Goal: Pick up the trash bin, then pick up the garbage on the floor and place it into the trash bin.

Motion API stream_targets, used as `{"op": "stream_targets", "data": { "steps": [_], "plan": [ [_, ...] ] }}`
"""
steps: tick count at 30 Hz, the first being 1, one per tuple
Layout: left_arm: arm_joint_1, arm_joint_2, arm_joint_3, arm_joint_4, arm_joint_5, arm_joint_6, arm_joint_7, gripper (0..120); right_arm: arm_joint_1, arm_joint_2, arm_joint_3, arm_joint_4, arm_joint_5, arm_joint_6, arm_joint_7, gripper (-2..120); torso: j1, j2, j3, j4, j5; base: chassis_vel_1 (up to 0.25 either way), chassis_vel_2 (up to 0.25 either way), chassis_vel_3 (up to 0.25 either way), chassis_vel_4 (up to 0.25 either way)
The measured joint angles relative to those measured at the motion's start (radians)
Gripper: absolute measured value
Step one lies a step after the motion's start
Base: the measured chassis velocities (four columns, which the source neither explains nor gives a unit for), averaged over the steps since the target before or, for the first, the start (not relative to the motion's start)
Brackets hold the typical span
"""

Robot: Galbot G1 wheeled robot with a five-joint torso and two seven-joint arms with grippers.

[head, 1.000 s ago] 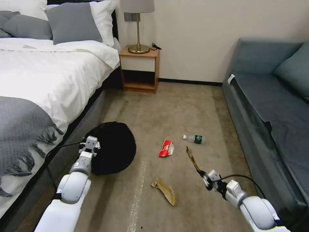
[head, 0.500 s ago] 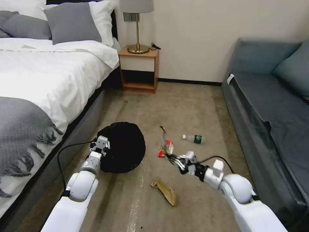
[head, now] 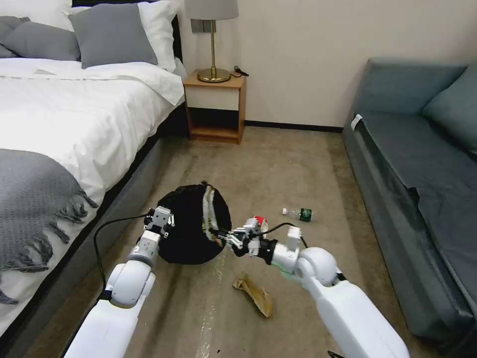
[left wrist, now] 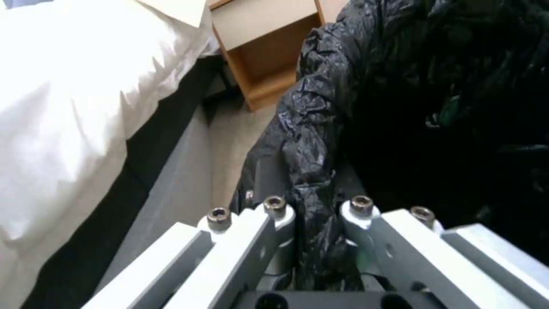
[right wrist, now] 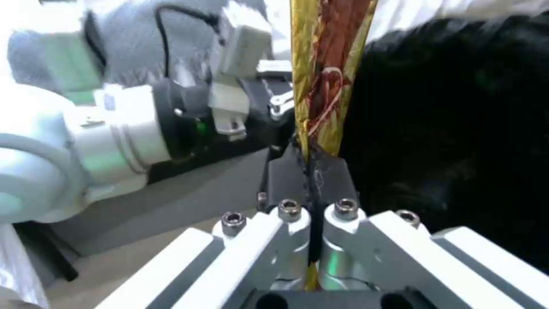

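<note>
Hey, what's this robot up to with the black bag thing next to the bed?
It is tidying litter off the bedroom floor. The left gripper is clamped on the bag-lined rim of the trash bin, holding it beside the bed. The right gripper pinches a gold-brown snack packet at the bin's mouth, not yet released. On the carpet lie a clear bottle, a red-and-white wrapper and crumpled brown paper.
</note>
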Motion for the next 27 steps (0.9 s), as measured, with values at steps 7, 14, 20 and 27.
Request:
{"op": "stream_targets", "data": {
  "steps": [7, 14, 20, 27],
  "plan": [
    [0.004, -0.005, 0.007, -0.009, -0.022, -0.003, 0.001, 4, 0.066, 0.053, -0.028, -0.155, -0.055, 0.054, 0.016, 0, 0.0, 0.0, 0.0, -0.0001, 0.0001, 0.0, 0.0, 0.0, 0.0],
    [0.014, -0.009, 0.009, -0.016, -0.046, -0.009, 0.001, 4, 0.103, 0.08, -0.041, -0.238, -0.109, 0.097, 0.1, 0, 0.0, 0.0, 0.0, -0.0001, 0.0001, 0.0, 0.0, 0.0, 0.0],
    [0.021, -0.011, 0.004, -0.016, -0.046, -0.017, 0.001, 4, 0.09, 0.083, -0.046, -0.241, -0.147, 0.101, 0.129, 19, 0.0, 0.0, 0.0, -0.0001, 0.0002, 0.0, 0.0, 0.0, 0.0],
    [0.029, -0.016, 0.006, -0.019, -0.042, -0.02, 0.0, 4, 0.05, 0.073, -0.037, -0.203, -0.169, 0.101, 0.145, 42, 0.0, 0.0, 0.0, -0.0001, 0.0002, 0.0, 0.0, 0.0, 0.0]
  ]
}}
